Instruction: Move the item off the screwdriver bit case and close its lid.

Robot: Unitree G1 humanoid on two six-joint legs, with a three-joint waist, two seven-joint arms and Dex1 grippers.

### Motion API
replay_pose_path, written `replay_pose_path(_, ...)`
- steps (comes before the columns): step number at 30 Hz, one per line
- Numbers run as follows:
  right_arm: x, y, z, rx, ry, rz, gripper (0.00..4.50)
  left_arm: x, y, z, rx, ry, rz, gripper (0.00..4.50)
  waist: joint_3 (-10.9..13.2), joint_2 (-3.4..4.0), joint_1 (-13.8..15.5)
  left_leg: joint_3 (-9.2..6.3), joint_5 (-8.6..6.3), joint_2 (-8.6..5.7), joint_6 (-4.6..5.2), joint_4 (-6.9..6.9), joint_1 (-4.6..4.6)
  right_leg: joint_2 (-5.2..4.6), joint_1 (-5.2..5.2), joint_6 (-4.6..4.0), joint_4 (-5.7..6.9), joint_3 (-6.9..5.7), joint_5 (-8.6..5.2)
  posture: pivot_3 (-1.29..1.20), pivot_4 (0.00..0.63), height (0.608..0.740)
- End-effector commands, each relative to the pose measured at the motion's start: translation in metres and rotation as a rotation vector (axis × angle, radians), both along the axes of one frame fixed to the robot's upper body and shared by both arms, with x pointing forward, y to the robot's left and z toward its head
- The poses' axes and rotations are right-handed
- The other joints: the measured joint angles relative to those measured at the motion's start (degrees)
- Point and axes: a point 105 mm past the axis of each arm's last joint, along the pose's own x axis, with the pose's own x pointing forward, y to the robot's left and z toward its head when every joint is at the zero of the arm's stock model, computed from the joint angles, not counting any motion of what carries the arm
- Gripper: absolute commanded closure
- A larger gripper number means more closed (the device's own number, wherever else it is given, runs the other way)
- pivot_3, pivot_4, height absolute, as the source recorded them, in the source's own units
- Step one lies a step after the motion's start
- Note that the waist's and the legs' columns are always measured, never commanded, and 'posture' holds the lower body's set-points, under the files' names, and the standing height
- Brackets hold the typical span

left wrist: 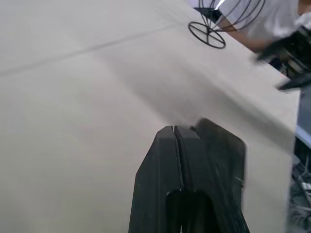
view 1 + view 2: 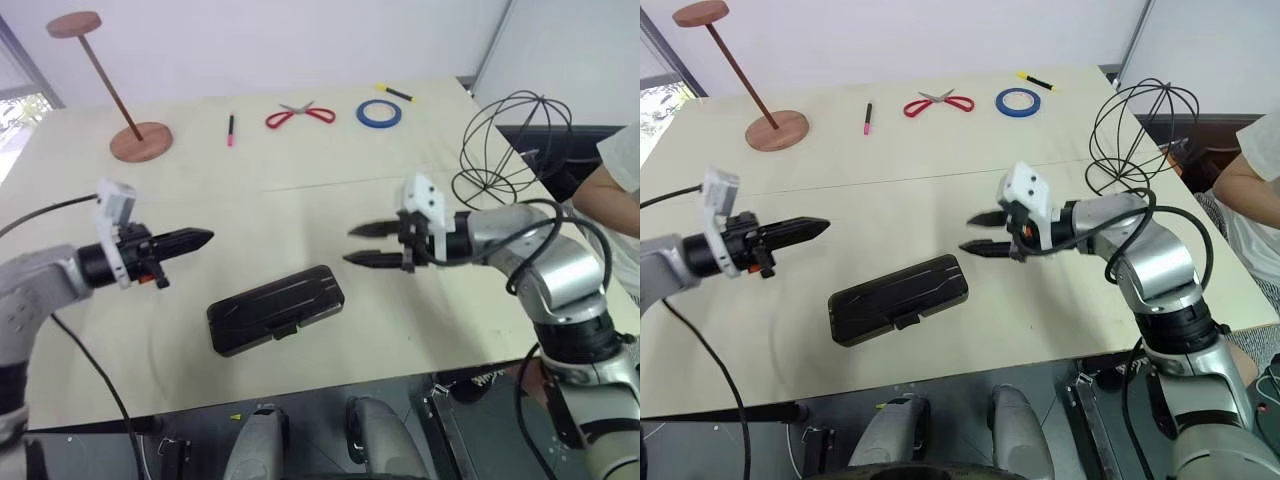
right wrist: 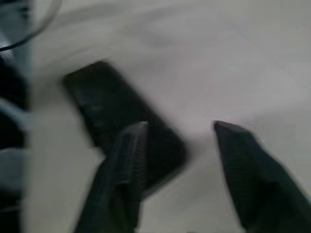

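Tabletop (image 2: 300, 200): pale beige surface, carrying all items listed.

Screwdriver bit case (image 2: 276, 309): lies flat at lower centre of the head views, near the front edge, long side tilted slightly up to the right. Lid (image 2: 285, 296) down over the tray, small latch tab on the near long side. Nothing rests on it.

Item (image 2: 510, 145): black wire sphere frame, upright on its ring base at upper right of the frame, close to the tabletop's right edge, well apart from the case.

Left claw (image 2: 205, 238): left of centre, raised above the tabletop, pointing right; fingers pressed together, holding nothing.

Right claw (image 2: 358, 245): right of centre, above and to the right of the case, pointing left; fingers apart with a clear gap, holding nothing.

Other items, far side of the tabletop: wooden stand (image 2: 118, 85) with round base and disc top, upper left; pink-tipped marker (image 2: 230, 129); red-handled scissors (image 2: 299, 115); blue tape roll (image 2: 379, 113); yellow-and-black marker (image 2: 395, 93).

Person's arm (image 2: 610, 190): at the right edge.
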Motion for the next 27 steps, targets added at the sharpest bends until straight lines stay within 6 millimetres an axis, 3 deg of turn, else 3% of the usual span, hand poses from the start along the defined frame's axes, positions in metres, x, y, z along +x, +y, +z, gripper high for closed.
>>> replay_pose_path(1, -0.018, 0.009, 0.002, 0.038, 0.111, 0.05, 4.23, 0.019, -0.005, -0.009, 0.055, -0.01, -0.051, 4.5, 0.0, 0.0, 0.0, 0.02, 0.0, 0.0, 0.0, 0.01, 0.0, -0.01, 0.0, 0.0, 0.01, 0.02, 0.0, 0.0, 0.15, 0.74)
replay_pose_path(2, -0.021, 0.014, 0.0, 0.058, 0.159, 0.047, 4.46, 0.026, -0.009, -0.015, 0.071, -0.001, -0.07, 4.5, 0.0, -0.01, 0.1, 0.01, 0.0, 0.0, 0.0, 0.02, 0.01, 0.0, 0.0, 0.0, 0.03, 0.01, 0.0, 0.0, 0.15, 0.74)
replay_pose_path(10, -0.046, 0.048, -0.031, 0.089, 0.664, 0.012, 4.46, 0.043, -0.051, -0.052, 0.164, 0.049, -0.285, 4.5, 0.0, -0.02, 0.1, -0.02, 0.0, 0.01, 0.0, 0.02, -0.11, 0.0, -0.12, 0.17, 0.08, 0.01, 0.1, 0.0, 0.15, 0.74)
replay_pose_path(19, -0.069, 0.07, -0.064, 0.053, 0.834, 0.009, 4.46, 0.041, -0.065, -0.072, 0.228, 0.081, -0.399, 4.5, 0.0, -0.02, -0.1, -0.05, 0.0, 0.01, 0.01, 0.01, -0.11, 0.0, -0.14, 0.18, 0.11, 0.0, 0.11, 0.0, 0.15, 0.74)
replay_pose_path(27, -0.067, 0.086, -0.1, 0.057, 0.949, -0.201, 4.46, 0.035, -0.076, -0.069, 0.238, 0.057, -0.463, 4.5, 0.0, -0.02, -0.1, -0.05, 0.0, 0.02, 0.02, 0.02, -0.11, -0.01, -0.14, 0.19, 0.14, 0.01, 0.11, 0.0, 0.15, 0.74)
